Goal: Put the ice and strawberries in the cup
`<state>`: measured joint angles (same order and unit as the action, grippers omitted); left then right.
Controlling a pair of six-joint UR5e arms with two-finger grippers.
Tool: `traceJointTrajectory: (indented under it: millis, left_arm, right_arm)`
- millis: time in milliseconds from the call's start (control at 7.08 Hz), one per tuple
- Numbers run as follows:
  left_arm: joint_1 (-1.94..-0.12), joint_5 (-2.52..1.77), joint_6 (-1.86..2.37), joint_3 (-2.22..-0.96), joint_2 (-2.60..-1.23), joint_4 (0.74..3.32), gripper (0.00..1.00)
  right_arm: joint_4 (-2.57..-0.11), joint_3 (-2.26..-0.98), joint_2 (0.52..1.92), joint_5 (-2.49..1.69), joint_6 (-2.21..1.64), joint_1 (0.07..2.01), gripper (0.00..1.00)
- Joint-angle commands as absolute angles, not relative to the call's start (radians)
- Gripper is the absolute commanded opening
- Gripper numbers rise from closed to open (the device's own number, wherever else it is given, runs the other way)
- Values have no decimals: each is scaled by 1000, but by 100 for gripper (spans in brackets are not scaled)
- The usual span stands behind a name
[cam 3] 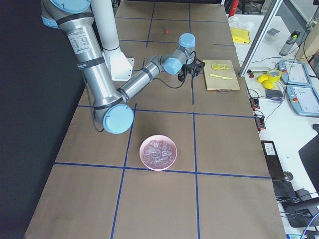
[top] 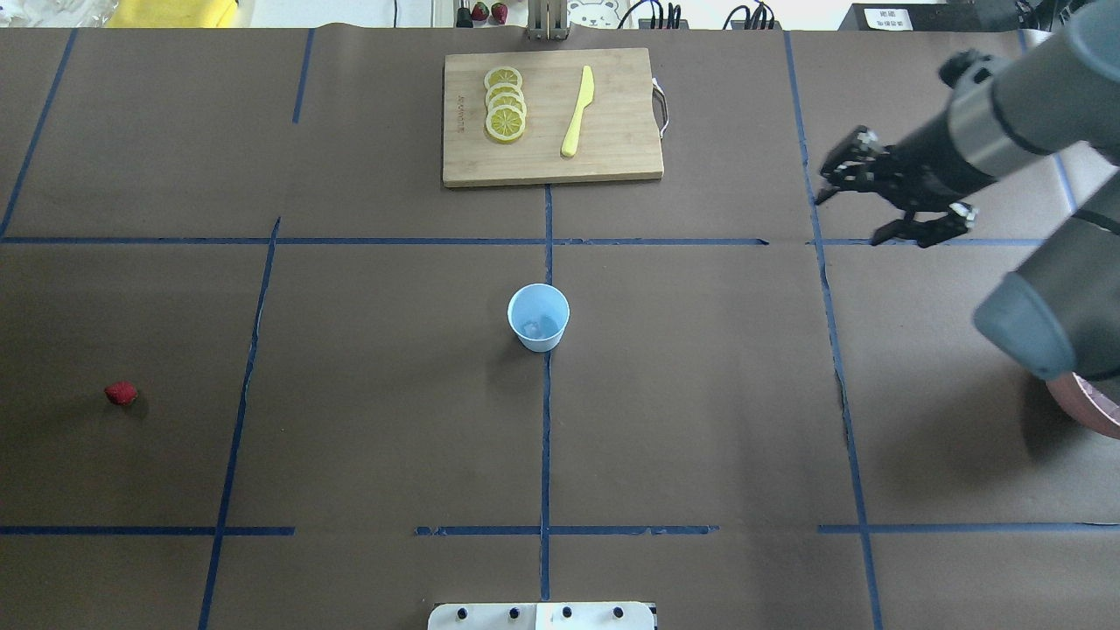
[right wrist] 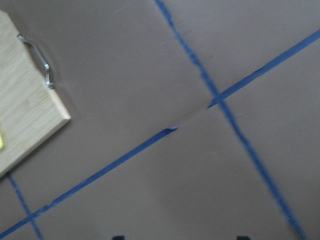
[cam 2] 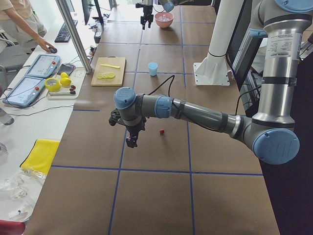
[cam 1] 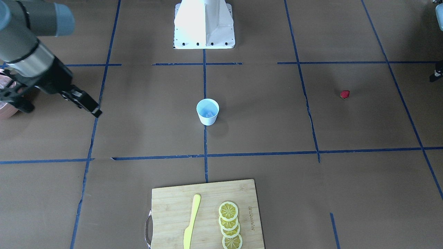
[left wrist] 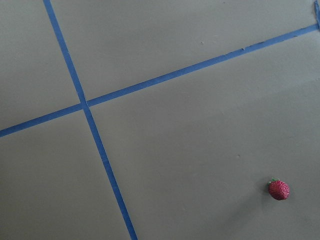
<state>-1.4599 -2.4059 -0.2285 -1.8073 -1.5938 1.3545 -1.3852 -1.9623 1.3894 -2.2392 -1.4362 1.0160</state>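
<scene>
Strawberry (top: 121,393) and cup (top: 538,343) on a brown table (top: 700,394) gridded with blue tape, with two robot arms over it.
The right claw (top: 846,220) hangs released over bare table, fingers spread with nothing between them. Well apart from it, toward the table's middle, stands the white cup with a few ice cubes (top: 535,327) in its pale blue inside. A heap of ice (cam 3: 158,151) fills a pink bowl (cam 3: 158,169) on that claw's other side, nearer the robot. The wooden cutting board (top: 612,157) near the right claw carries lemon slices (top: 506,105), a yellow knife (top: 577,112) and a printed brand mark too small to read. The left claw (cam 2: 130,142) hangs over the table; whether it is released or clenched cannot be told. The strawberry lies near it, far from the cup.
</scene>
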Motion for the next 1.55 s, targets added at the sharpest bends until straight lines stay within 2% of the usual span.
traceJointTrajectory:
  millis: [0,282,565,847,988,1129,1412]
  left_arm:
    - [-1457,-2405,-229,-1806,-1594,1355,100]
    - [-1454,-2407,-229,-1812,-1594,1355,100]
    - [-1454,-2405,-229,-1812,-1594,1355,100]
    - [-1456,-2407,-229,-1815,-1592,1355,100]
    - [-1454,-2407,-229,-1813,-1594,1355,100]
    - [-1454,-2407,-229,-1813,-1592,1355,100]
    - [-1454,-2413,-229,-1815,-1592,1355,100]
  right_arm:
    - [-1359,-2034,1737,-2258,-996,1193,80]
    - [-1359,-2011,1908,-2244,-612,1275,81]
    - [-1358,-1944,1971,-2238,-339,1276,85]
    - [-1339,-1927,1963,-2218,-298,1275,86]
    - [-1309,-1855,1954,-2217,-258,1275,86]
    - [-1289,-1838,1921,-2214,-270,1273,85]
    - [-1287,-1836,1919,-2214,-270,1270,79]
